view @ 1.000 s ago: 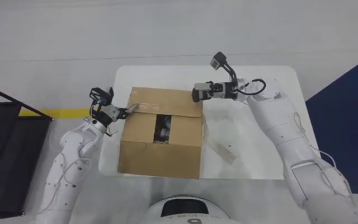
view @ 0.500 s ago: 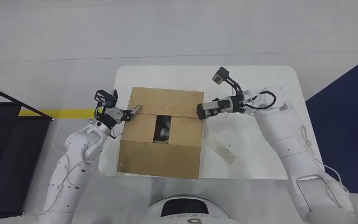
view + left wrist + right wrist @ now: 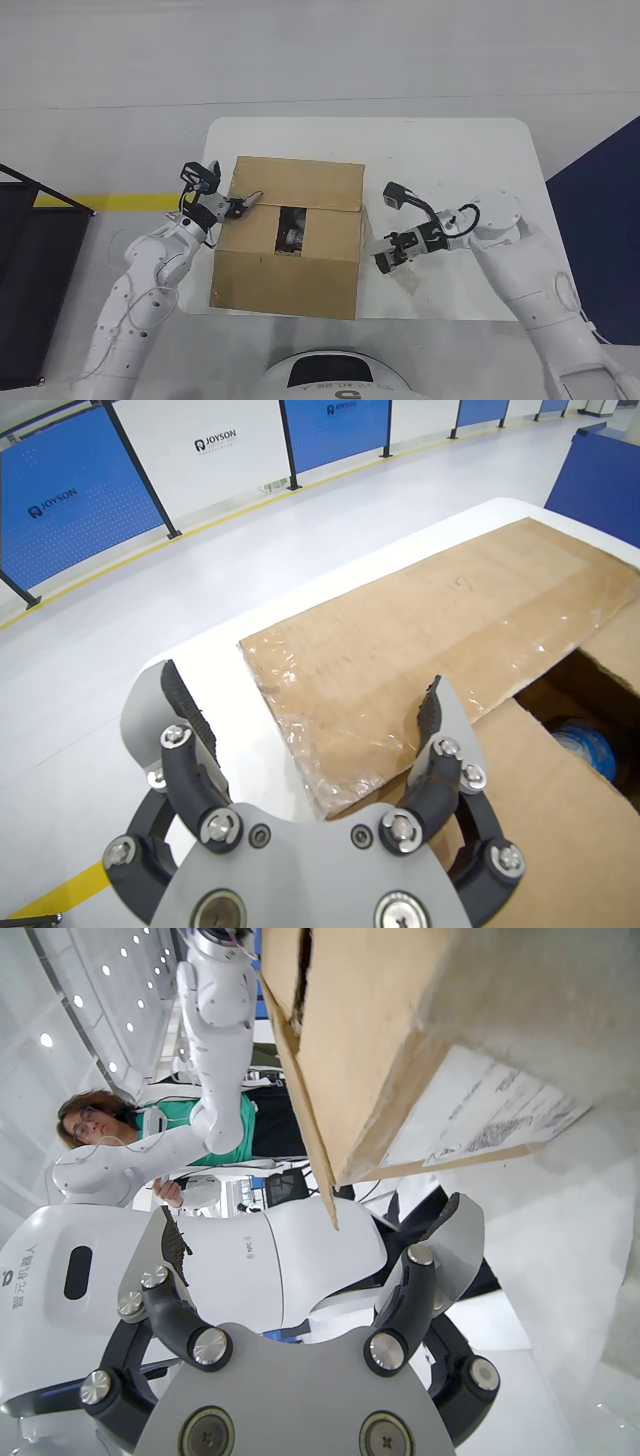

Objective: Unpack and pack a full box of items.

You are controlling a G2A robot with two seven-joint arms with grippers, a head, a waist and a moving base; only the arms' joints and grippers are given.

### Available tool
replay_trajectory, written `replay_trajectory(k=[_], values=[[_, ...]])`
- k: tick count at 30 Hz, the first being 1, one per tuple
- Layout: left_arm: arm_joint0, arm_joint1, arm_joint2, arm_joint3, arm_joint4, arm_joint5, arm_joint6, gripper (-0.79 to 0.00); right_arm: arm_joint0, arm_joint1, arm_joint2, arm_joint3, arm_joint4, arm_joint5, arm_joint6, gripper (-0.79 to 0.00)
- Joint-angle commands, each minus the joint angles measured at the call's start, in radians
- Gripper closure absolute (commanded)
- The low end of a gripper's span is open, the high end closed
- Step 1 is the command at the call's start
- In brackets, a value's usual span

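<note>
Left pincer [image 3: 300, 677], right pincer [image 3: 310, 1213] gape empty; taped cardboard box [image 3: 285, 285], perhaps bottle [image 3: 585, 745] inside.

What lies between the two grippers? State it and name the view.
The brown cardboard box, partly open on top, lies between the left gripper and the right gripper. The top view shows this.
</note>
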Motion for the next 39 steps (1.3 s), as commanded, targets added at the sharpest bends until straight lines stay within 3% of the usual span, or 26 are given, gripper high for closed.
replay_trajectory(k=[1, 6, 15, 24, 31, 39], values=[[-0.001, 0.0, 0.002, -0.001, 0.002, 0.0, 0.0, -0.785, 0.015, 0.005, -0.042, 0.0, 0.016, 0.01, 0.0, -0.785], [-0.001, 0.001, 0.001, 0.002, -0.001, -0.003, 0.001, -0.785, 0.048, 0.018, -0.105, 0.03, 0.097, -0.022, 0.0, -0.785], [-0.003, 0.003, -0.006, 0.008, -0.017, -0.014, -0.007, -0.785, 0.048, 0.07, -0.195, 0.004, 0.309, -0.177, 0.0, -0.785], [-0.017, 0.005, -0.001, 0.01, -0.017, -0.026, -0.019, -0.785, 0.078, 0.128, -0.273, 0.018, 0.39, -0.192, 0.0, -0.785], [-0.026, 0.006, 0.006, 0.014, -0.015, -0.029, -0.024, -0.785, 0.149, 0.117, -0.364, 0.041, 0.412, -0.177, 0.0, -0.785], [-0.028, 0.007, 0.009, 0.02, -0.013, -0.035, -0.022, -0.785, 0.177, 0.101, -0.379, 0.076, 0.505, -0.249, 0.0, -0.785]])
